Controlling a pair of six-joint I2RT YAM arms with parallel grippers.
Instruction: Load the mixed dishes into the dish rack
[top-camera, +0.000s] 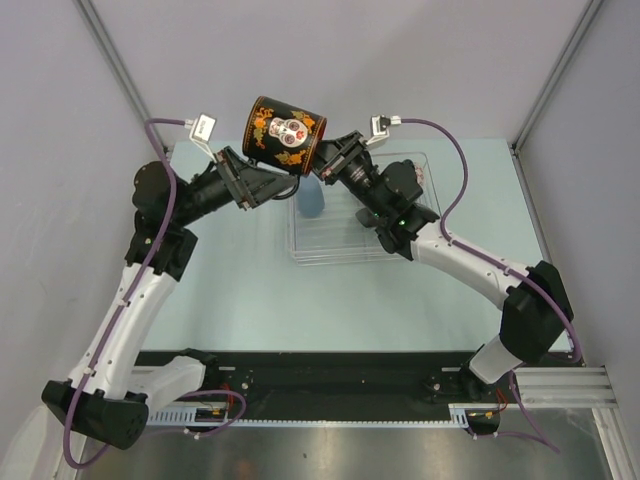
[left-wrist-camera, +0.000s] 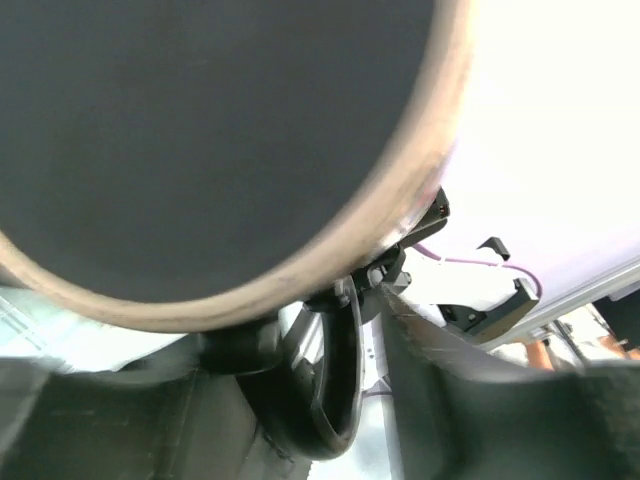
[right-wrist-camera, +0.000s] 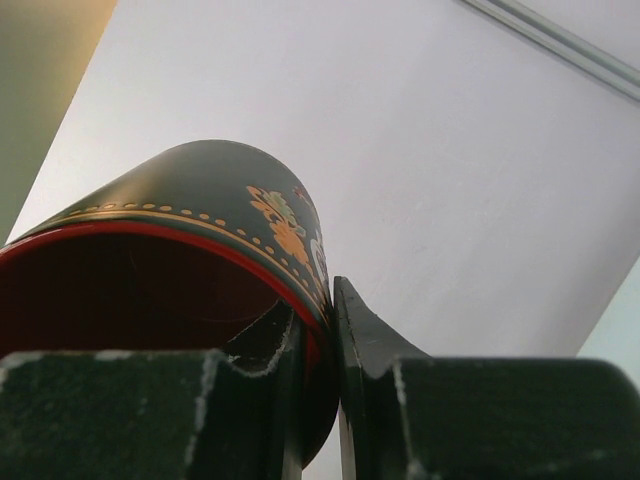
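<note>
Pinching one mug (right-wrist-camera: 180, 190), right jaws

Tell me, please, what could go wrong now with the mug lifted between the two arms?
The right tool pinches only the rim of the dark red-lined mug, held high, so it may pivot or slip. The light blue cup stands in the dish rack roughly below; a falling mug could strike it.
</note>
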